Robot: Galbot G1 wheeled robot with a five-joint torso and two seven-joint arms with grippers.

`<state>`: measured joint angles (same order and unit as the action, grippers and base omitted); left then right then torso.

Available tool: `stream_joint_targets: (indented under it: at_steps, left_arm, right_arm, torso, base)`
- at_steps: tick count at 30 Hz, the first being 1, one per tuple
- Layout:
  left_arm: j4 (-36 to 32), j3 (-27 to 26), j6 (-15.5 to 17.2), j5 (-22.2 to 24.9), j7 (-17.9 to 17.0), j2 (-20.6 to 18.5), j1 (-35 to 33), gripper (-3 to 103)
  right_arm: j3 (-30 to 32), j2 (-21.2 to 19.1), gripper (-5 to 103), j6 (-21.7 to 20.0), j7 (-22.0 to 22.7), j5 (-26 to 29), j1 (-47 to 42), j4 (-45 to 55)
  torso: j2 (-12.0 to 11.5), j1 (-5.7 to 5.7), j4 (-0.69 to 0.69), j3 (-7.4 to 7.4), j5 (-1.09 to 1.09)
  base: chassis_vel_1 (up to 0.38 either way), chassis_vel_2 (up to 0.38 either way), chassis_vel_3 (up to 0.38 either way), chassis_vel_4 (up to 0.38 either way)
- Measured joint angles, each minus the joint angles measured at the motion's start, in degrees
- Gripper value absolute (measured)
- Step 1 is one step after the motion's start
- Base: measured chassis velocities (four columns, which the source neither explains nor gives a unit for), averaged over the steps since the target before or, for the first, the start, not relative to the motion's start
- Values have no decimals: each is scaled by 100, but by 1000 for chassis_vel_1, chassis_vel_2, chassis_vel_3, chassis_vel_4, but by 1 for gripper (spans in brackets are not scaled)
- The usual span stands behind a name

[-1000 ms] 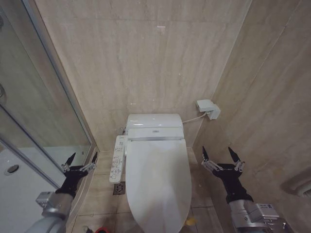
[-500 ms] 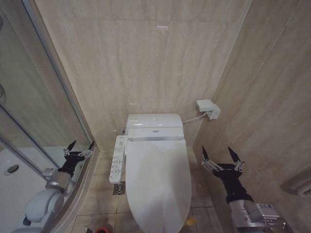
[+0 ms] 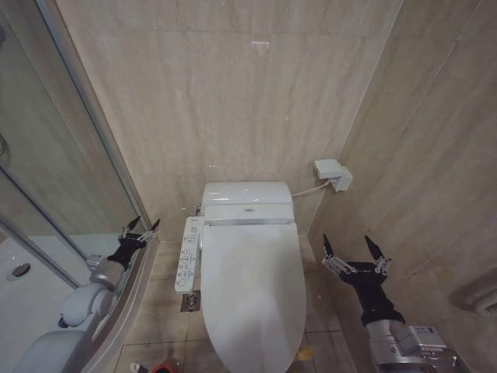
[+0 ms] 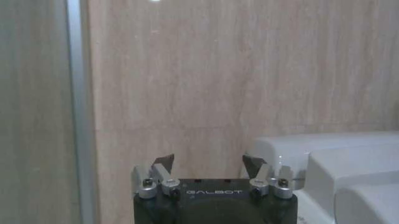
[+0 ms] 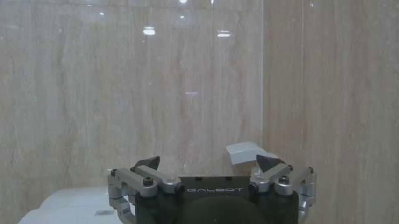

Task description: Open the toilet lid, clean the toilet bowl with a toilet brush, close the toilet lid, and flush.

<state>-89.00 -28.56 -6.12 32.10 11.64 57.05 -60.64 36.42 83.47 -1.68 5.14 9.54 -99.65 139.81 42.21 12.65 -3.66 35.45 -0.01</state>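
Observation:
The toilet lid (image 3: 250, 291) lies shut over the seat, a small yellow tag (image 3: 304, 353) at its near rim. It hides the toilet bowl. The toilet brush is out of view. My left gripper (image 3: 141, 227) hangs open left of the toilet, by the shower frame and level with the tank. In the left wrist view the left gripper (image 4: 209, 163) faces the back wall, with the tank (image 4: 337, 163) off to one side. On the toilet's right my right gripper (image 3: 356, 249) stands open above the floor. The right wrist view has this gripper (image 5: 209, 163) empty before the wall.
A control panel (image 3: 188, 252) juts from the toilet's left side, above a floor drain (image 3: 190, 301). A glass shower door (image 3: 70, 179) closes off the left. A white wall box (image 3: 332, 173) with a cable sits right of the tank. A red holder rim (image 3: 165, 368) peeks in at the bottom edge.
My left arm has reached forward and rightward, bringing its open gripper closer to the tank and back wall. The right arm and the lid have not moved.

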Motion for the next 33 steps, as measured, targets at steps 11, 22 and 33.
stream_joint_targets:
  at_steps: [11,22,33]
  left_arm:
    - [599,428,-211,4,229,-305,734,40]
    - [1437,1065,-481,-40,565,-383,1531,13]
    - [1563,1169,-513,-66,568,-290,1606,0]
  right_arm:
    - [0,0,100,0,0,0,0,0]
    - [0,0,100,0,0,0,0,0]
    - [0,0,100,0,0,0,0,0]
  torso:
    - [0,0,1,0,1]
    - [0,0,0,0,1]
    - [2,-2,0,-1,1]
  base:
    - [0,0,0,0]
    - [0,0,0,0]
    - [-12,10,8,-9]
